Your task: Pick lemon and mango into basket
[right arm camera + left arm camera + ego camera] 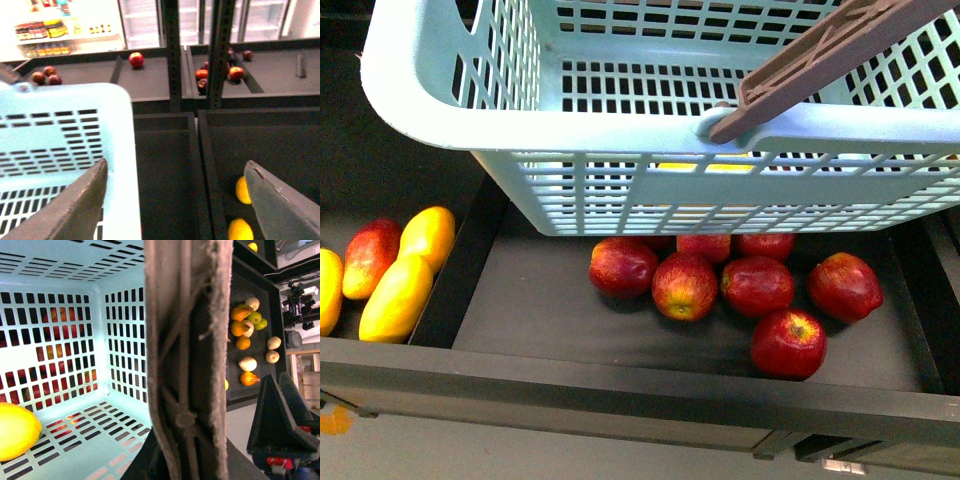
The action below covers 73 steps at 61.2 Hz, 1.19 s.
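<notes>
Fingers (pixel 274 422) of the left gripper (pixel 207 455) are clamping the brown handle (pixel 190 340) of the teal basket (pixel 570 130), which is hanging above the red apples (pixel 757 285). Inside the basket the lemon (pixel 15 430) is lying on the slotted floor, near one wall. The right gripper (pixel 175 200) is hovering beside the basket rim with its fingers (pixel 75 205) spread wide and holding nothing. The mango (pixel 398 297) is lying among other mangoes (pixel 428 237) in the compartment left of the apples, outside the basket
</notes>
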Tool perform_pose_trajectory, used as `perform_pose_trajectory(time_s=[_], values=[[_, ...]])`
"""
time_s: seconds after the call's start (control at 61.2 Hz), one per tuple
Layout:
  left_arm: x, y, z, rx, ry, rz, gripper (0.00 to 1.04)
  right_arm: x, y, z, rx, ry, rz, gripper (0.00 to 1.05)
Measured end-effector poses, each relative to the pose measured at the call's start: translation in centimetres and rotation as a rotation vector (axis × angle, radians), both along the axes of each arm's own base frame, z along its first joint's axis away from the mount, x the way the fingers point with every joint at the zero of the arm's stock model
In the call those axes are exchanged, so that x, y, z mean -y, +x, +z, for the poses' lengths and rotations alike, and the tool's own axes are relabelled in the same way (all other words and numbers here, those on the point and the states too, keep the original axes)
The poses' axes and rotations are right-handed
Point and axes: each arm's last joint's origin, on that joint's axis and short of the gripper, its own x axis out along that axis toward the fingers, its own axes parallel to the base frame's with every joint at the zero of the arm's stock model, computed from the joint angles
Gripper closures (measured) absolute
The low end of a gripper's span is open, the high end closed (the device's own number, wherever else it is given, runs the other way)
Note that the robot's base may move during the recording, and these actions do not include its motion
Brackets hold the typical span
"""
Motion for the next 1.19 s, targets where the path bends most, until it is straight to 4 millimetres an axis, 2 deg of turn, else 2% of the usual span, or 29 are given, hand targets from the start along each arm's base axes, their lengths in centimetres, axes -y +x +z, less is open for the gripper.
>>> perform_pose_trajectory(time_s=[0.131, 0.196, 0.376, 0.474, 0.571, 0.767, 0.914, 1.012, 1.078, 1.192], values=[[-0.1, 0.0, 0.0, 0.000, 0.000, 0.003, 0.99, -0.8, -2.3, -1.7, -0.003, -0.024, 0.005, 0.55], [-0.1, 0.0, 0.0, 0.003, 0.003, 0.005, 0.99, -1.3, -3.8, -2.6, -0.007, -0.033, 0.006, 0.73], [-0.1, 0.0, 0.0, 0.002, 0.002, 0.004, 0.99, -1.9, -5.7, -3.8, -0.005, -0.037, 0.000, 1.02], [-0.1, 0.0, 0.0, 0.001, 0.000, 0.003, 0.99, -2.8, -6.8, -4.4, -0.005, -0.041, 0.009, 1.03], [0.0, 0.0, 0.0, 0.000, -0.001, 0.001, 0.99, -2.9, -8.0, -5.0, -0.007, -0.042, 0.004, 1.02], [-0.1, 0.0, 0.0, 0.001, 0.000, 0.003, 0.99, -2.9, -8.3, -5.1, -0.003, -0.042, 0.006, 0.71], [0.0, 0.0, 0.0, 0.002, 0.001, 0.003, 0.99, -2.9, -8.3, -5.1, -0.001, -0.042, 0.005, 0.35], [0.5, -0.4, 0.0, -0.002, -0.004, -0.022, 0.99, -2.9, -8.3, -5.1, -0.001, -0.042, 0.002, 0.15], [0.5, -0.5, 0.0, -0.011, -0.013, -0.030, 0.99, -2.9, -8.3, -5.1, -0.001, -0.042, 0.004, 0.07], [0.5, -0.4, 0.0, -0.009, -0.013, -0.024, 0.99, -2.9, -8.3, -5.1, -0.002, -0.042, 0.003, 0.09]])
